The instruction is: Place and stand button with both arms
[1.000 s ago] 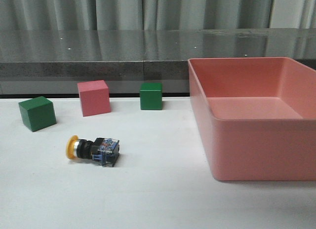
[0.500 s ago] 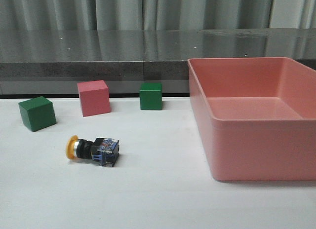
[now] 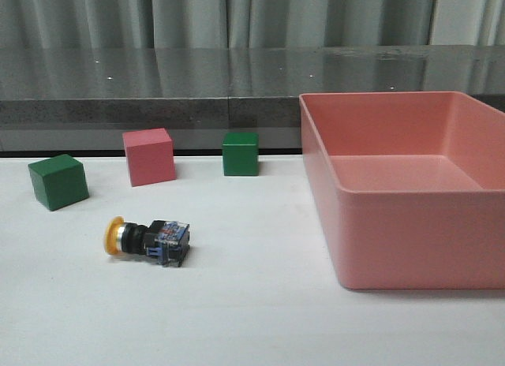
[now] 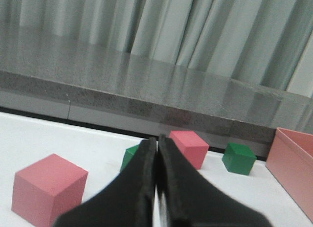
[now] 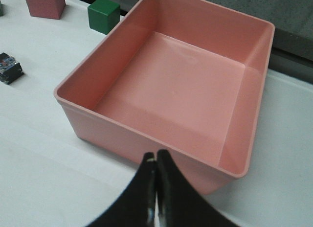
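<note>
The left tool (image 4: 157,188) is closed, its two dark fingers pressed flat together with nothing between them, held above the white surface (image 3: 252,319). Just beside it sits a pink cube (image 4: 49,190); farther out, a green cube (image 4: 132,157) is partly hidden behind the fingertips, with a second pink cube (image 4: 190,147) clearly apart from it, and a second green cube (image 4: 238,158) beyond. The button does not show in the left wrist view.

The right tool (image 5: 156,188) is likewise closed and empty, fingers meeting in a thin seam, poised over the near wall of the pink bin (image 5: 146,139). The bin holds nothing. Well off to one side of this tool, only the clear-blue contact block of the button (image 5: 10,68) shows at the frame edge.

In the front view, where neither tool appears, the button (image 3: 148,239) lies on its side on the white surface, yellow mushroom cap pointing left, silver ring and black body behind it, the blue contact block to the right. It is well apart from the pink bin (image 3: 410,248), which fills the right side. Behind the button stand a green cube (image 3: 57,181) at far left, a pink cube (image 3: 148,156) and a smaller-looking green cube (image 3: 240,153), all apart from one another. A dark speckled ledge (image 3: 158,106) and grey curtains (image 3: 213,17) close the scene at the back.
</note>
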`<state>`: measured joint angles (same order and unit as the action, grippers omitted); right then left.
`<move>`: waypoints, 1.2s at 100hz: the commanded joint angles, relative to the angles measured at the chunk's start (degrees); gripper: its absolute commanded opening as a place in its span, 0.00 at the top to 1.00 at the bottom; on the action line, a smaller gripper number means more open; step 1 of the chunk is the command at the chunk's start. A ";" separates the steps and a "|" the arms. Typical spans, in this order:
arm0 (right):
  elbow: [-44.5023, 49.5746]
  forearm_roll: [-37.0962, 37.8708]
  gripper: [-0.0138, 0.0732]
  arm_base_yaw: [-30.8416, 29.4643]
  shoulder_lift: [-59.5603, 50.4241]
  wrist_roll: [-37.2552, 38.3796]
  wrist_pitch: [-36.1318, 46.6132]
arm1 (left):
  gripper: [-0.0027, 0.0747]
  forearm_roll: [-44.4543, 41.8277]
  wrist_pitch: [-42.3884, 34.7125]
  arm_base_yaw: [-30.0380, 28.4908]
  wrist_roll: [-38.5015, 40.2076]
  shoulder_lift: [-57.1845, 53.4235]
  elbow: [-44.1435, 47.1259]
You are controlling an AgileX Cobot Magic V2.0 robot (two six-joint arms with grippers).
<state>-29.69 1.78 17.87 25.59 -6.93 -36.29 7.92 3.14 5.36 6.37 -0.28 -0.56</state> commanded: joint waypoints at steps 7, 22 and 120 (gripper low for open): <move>-1.06 2.23 0.91 -0.45 0.25 0.17 3.45 | 0.99 -0.56 3.65 2.31 -0.28 0.44 -7.84; -1.06 2.43 0.91 -0.45 0.25 0.17 3.45 | 0.99 -4.48 9.09 5.58 -2.93 8.93 -17.23; -1.06 2.43 0.91 -0.45 0.25 0.17 3.80 | 0.12 2.14 21.22 11.82 -25.23 71.66 -51.87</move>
<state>-29.44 3.49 17.87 25.56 -6.78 -36.30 5.98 29.04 16.64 -16.70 70.60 -50.48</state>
